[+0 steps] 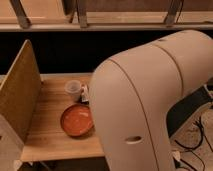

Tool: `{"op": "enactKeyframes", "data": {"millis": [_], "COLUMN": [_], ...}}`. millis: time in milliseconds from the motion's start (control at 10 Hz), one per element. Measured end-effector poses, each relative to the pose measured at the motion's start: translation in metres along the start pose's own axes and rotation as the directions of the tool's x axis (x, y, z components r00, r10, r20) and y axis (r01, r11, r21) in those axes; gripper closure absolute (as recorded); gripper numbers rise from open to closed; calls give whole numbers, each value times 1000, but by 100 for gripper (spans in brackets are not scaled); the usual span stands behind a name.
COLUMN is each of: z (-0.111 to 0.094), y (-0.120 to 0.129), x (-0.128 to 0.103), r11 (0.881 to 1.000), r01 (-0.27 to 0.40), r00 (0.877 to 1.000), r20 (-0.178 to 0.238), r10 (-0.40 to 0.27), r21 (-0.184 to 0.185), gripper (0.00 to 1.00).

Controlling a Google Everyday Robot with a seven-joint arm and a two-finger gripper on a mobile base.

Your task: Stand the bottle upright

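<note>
The slim white bottle is partly hidden; I can see only some of it on the table. My gripper is not in view: the large white arm casing (150, 105) fills the right and centre of the camera view and covers whatever lies behind it. An orange bowl (77, 119) sits on the wooden table (50, 135), left of the arm. A translucent white cup (73, 89) stands upright just behind the bowl. The dark-labelled bottle (85, 93) peeks out between the cup and the arm.
A tall cork-coloured panel (20, 97) stands along the table's left side. A dark wall and a ledge with metal rails (80, 15) run behind the table. Black cables (197, 142) lie on the floor at lower right.
</note>
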Motion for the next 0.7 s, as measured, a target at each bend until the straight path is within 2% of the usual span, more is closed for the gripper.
{"op": "enactKeyframes", "data": {"millis": [300, 700], "z": [0, 10], "y": [-1, -18], "x": [1, 17], "r11": [1000, 999], "r01": [-3, 6], "r00": [1000, 993], "r20": [-12, -120], "r10": [3, 0], "r21": [2, 48], "gripper": [100, 100]}}
